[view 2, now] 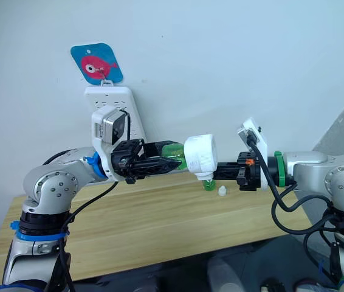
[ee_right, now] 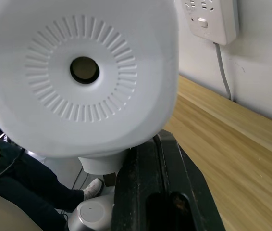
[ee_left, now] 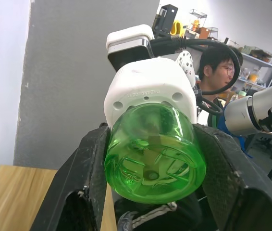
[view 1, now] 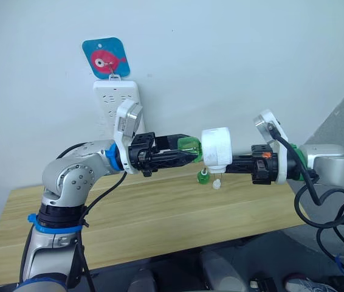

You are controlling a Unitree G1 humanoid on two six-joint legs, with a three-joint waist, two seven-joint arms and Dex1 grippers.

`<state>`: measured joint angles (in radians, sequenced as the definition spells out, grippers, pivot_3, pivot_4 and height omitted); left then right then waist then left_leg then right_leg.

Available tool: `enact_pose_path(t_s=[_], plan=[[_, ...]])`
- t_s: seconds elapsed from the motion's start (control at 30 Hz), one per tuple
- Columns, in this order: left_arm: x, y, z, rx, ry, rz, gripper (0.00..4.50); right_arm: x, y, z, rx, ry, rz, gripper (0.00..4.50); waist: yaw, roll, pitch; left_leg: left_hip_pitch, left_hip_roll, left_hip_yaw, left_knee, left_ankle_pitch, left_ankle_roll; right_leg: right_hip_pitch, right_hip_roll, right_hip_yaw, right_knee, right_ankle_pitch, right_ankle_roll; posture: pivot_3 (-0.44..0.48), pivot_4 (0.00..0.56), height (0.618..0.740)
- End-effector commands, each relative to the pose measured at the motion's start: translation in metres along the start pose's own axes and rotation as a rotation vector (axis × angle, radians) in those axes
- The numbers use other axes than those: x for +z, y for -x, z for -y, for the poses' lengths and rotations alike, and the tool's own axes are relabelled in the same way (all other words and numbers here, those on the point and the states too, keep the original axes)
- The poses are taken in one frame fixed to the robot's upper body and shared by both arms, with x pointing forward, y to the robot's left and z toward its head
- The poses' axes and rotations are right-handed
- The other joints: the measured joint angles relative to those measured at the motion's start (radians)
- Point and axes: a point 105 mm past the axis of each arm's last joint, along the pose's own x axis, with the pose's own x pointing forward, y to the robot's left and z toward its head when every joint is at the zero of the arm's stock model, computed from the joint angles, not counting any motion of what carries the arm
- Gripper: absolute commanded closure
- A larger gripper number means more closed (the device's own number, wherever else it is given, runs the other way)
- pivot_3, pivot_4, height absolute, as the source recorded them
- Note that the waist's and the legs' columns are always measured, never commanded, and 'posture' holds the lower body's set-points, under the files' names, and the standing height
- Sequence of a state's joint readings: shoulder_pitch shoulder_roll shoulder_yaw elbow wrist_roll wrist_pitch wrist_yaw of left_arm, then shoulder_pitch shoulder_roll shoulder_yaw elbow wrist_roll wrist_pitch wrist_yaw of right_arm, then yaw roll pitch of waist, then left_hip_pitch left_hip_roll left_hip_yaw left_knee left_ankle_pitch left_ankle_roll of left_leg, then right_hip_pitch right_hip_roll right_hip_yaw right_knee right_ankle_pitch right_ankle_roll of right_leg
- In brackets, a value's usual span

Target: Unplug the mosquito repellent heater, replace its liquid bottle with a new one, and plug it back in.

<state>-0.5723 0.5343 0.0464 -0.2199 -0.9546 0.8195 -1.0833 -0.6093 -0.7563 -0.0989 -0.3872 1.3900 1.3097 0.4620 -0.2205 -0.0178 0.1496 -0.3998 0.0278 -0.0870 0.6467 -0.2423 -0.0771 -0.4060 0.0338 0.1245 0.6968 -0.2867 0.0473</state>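
White plastic, the mosquito repellent heater (view 1: 216, 148) hangs mid-frame above the wooden table (view 1: 160, 213), the right gripper (view 1: 236, 163) closed beside it. A green bottle (view 1: 190, 148) juts from its left side, clamped in the left gripper (view 1: 181, 153). Another small green bottle (view 1: 203, 177) stands on the table below; a power strip (view 1: 116, 100) hangs upper left
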Motion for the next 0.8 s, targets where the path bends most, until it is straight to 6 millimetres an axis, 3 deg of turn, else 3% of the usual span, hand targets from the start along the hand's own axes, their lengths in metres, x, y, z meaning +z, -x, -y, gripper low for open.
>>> enact_pose_path(t_s=[0.03, 0.47, 0.57, 0.7, 0.8], plan=[[-0.006, 0.000, -0.008, 0.066, -0.021, -0.040, 2.20, 0.012, -0.005, -0.034, 0.175, 0.058, 0.038, 4.50, 0.000, 0.000, 0.000, 0.000, 0.000, 0.000, 0.000, 0.000, 0.000, 0.000, 0.000, 0.000, 0.000, 0.000, 0.000, -0.225, 0.073, 0.740], [-0.006, 0.000, -0.009, 0.068, -0.012, -0.023, 2.20, 0.008, -0.008, -0.030, 0.129, 0.053, 0.022, 4.50, 0.000, 0.000, 0.000, 0.000, 0.000, 0.000, 0.000, 0.000, 0.000, 0.000, 0.000, 0.000, 0.000, 0.000, 0.001, -0.226, 0.079, 0.740], [-0.005, 0.001, -0.009, 0.071, 0.003, -0.013, 2.20, 0.000, -0.007, -0.025, 0.092, 0.081, -0.010, 4.50, 0.001, 0.000, 0.000, 0.000, 0.000, 0.000, 0.000, 0.000, 0.000, 0.000, 0.000, 0.000, 0.000, -0.001, 0.001, -0.226, 0.080, 0.740], [-0.005, 0.005, -0.009, 0.069, 0.060, -0.008, 2.20, -0.025, -0.001, -0.010, -0.016, 0.170, -0.116, 4.50, 0.006, 0.000, 0.000, 0.000, 0.000, 0.000, 0.000, 0.000, 0.000, 0.000, 0.000, 0.000, -0.001, -0.001, 0.002, -0.228, 0.080, 0.740], [-0.008, 0.011, -0.009, 0.071, 0.107, -0.014, 2.20, -0.035, 0.007, -0.004, -0.040, 0.194, -0.138, 3.92, 0.005, 0.000, 0.000, 0.000, 0.000, 0.000, 0.000, 0.000, 0.000, 0.000, 0.000, 0.000, -0.001, -0.001, 0.002, -0.230, 0.080, 0.740]])
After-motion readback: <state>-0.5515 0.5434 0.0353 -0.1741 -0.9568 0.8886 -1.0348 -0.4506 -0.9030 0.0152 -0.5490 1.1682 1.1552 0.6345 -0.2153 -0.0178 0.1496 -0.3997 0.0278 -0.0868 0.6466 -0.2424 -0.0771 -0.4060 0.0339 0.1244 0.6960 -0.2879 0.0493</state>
